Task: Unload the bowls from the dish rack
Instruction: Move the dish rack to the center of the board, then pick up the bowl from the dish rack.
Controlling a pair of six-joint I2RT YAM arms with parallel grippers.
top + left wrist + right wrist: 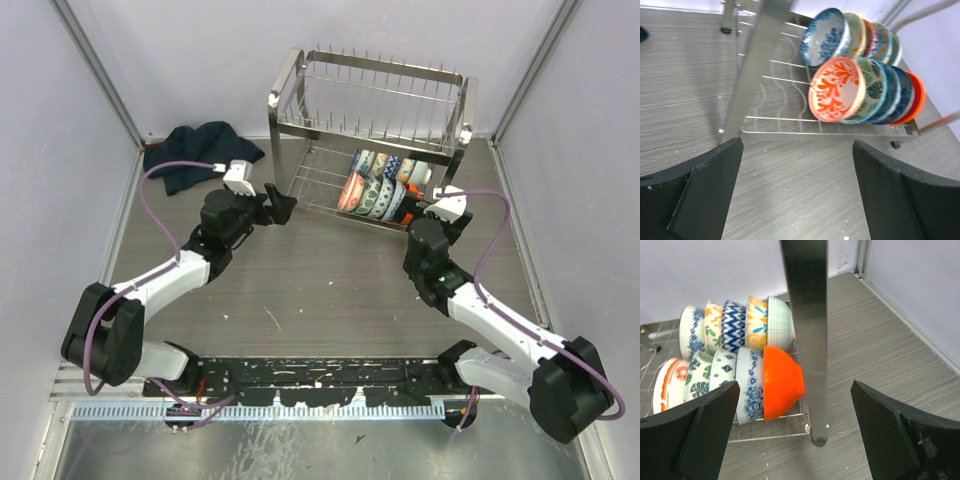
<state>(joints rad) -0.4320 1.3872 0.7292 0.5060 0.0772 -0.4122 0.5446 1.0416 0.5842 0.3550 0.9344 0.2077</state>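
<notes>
A crumpled dark blue cloth (200, 152) lies at about ten o'clock on the grey wood-grain tabletop (330, 290), close to the back wall (200, 60). Pale walls enclose the tabletop on three sides. Small white flecks dot its surface.

The left arm (160, 280) stretches forward with a bent elbow, and its left gripper (282, 207) points rightward. The right arm (500, 325) angles forward-left to the right gripper (412, 207). Both sets of jaws are spread wide, holding nothing.
</notes>
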